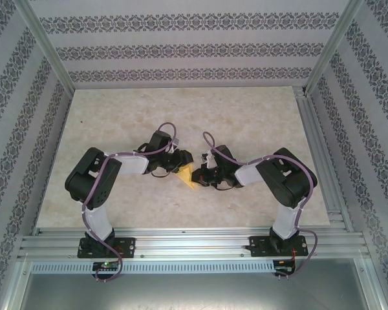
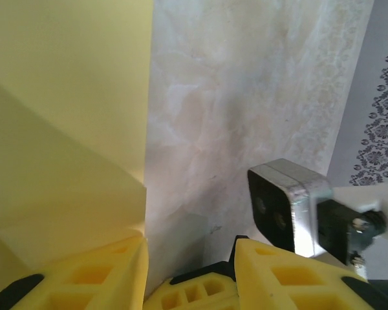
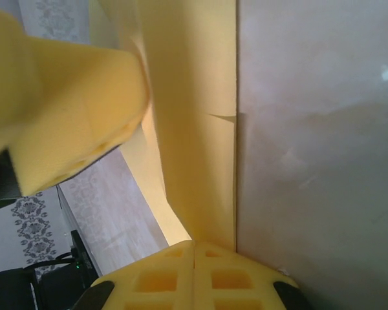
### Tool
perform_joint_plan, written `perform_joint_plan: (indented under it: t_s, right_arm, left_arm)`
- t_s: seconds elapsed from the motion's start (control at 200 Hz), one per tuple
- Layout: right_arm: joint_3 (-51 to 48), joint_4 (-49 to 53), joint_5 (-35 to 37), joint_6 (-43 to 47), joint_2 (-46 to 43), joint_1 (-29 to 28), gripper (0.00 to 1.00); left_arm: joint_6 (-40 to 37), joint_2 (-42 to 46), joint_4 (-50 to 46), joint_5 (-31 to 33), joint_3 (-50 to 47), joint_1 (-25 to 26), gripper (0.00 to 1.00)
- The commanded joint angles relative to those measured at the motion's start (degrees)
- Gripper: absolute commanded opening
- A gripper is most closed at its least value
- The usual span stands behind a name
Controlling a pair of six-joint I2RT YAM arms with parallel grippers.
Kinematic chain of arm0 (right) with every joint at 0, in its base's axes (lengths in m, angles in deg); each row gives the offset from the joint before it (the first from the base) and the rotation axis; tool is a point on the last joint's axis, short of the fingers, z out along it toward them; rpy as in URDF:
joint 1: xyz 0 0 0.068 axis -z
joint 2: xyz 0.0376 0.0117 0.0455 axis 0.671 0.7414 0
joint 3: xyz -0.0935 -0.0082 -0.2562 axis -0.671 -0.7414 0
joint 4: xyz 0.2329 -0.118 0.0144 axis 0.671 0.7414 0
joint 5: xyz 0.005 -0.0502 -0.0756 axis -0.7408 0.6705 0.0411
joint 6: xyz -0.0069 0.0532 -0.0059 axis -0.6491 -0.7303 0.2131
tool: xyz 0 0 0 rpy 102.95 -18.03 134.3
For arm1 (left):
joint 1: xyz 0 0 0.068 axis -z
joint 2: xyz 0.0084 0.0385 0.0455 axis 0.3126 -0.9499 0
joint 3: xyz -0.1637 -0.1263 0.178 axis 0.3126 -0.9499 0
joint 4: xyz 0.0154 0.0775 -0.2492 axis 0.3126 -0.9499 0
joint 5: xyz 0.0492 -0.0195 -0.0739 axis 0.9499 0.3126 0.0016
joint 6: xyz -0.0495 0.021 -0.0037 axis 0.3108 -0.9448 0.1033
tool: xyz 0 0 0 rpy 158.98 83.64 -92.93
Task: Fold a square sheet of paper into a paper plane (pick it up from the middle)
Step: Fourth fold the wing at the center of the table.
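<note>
Left claw (image 2: 191, 244) is on the left side of the meeting point mid-table. Its yellow jaws stand partly apart w/ bare table (image 2: 246, 97) showing in the gap, so it grips nothing. One finger (image 3: 71, 110) leans against the sheet's side, more a prop than a pinch. Between the two arms is the sheet (image 2: 64, 129), pale yellow and lifted off the table, not lying flat. It's no longer a plain square: overlapping layers, a slanted fold edge and a long straight edge show close up. From above just a small yellow wedge peeks out between the arms. Right claw (image 3: 194, 248) is fully closed w/ the sheet nipped in the seam between its fingers, the paper rising straight up out of that grip. Progress, I'd guess, is approx. midway: pickup done and some early folds in, but no pointed nose, no narrow kite outline, no obvious centre crease yet. What's left is prob. the remaining folds and a final press. Exactly which folds are in, can't tell, since the arms cover too much.
</note>
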Motion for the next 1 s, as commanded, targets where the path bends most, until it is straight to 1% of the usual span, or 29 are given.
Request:
perform_joint_plan:
  t_s: [0.0, 0.075, 0.105, 0.175, 0.21, 0.255, 0.36, 0.42, 0.46, 0.584, 0.664, 0.874, 0.994]
  right_arm:
    - [-1.08, -0.92, 1.76, -0.46, -0.97, 0.25, 0.05]
    - [-0.75, 1.18, 2.41, 0.6, -2.23, 0.12, 0.09]
    - [-0.31, 2.6, 2.83, 1.61, -2.81, 0.03, 0.09]
    - [1.0, 7.78, 4.66, 4.57, -4.43, -0.47, 0.1]
    - [1.76, 10.85, 5.91, 6.17, -5.11, -0.87, 0.13]
    - [2.4, 12.87, 6.98, 7.38, -5.52, -1.07, 0.14]
    - [3.53, 16.17, 8.52, 9.12, -5.52, -1.73, 0.19]
    - [4.2, 17.59, 9.13, 9.86, -5.24, -2.14, 0.2]
    - [4.52, 17.62, 9.19, 9.94, -5.1, -2.32, 0.19]
    - [4.73, 17.69, 9.84, 9.79, -5.38, -2.56, 0.11]
    - [4.76, 17.93, 9.85, 9.63, -5.45, -2.39, 0.08]
    - [4.55, 17.75, 9.25, 8.73, -4.57, -2.11, 0.06]
    - [4.02, 15.86, 7.91, 7.8, -4.83, -1.85, 0.03]
  left_arm:
    - [-0.48, -1.89, 2.65, -1.2, 1.7, 0.7, 0.42]
    - [-0.5, -2.85, 2.75, -1.44, 1.95, 0.7, 0.41]
    - [-0.41, -3.03, 2.95, -1.46, 1.93, 0.77, 0.41]
    - [-0.44, -3.23, 2.98, -1.46, 2.0, 0.81, 0.41]
    - [-0.66, -3.14, 2.82, -1.35, 2.1, 0.76, 0.41]
    - [-0.67, -3.12, 2.71, -1.37, 2.13, 0.76, 0.41]
    - [-0.67, -3.14, 2.8, -1.35, 2.39, 0.77, 0.41]
    - [-0.75, -3.14, 2.67, -1.46, 2.54, 0.78, 0.41]
    - [-0.84, -3.09, 2.54, -1.44, 2.63, 0.84, 0.41]
    - [-1.42, -3.17, 1.72, -1.46, 3.07, 0.81, 0.41]
    - [-2.02, -3.38, 0.81, -1.32, 3.33, 0.76, 0.4]
    - [-2.0, -4.1, 1.3, -1.88, 3.25, 0.76, 0.4]
    - [-1.82, -3.43, 1.81, -2.31, 3.33, 0.76, 0.44]
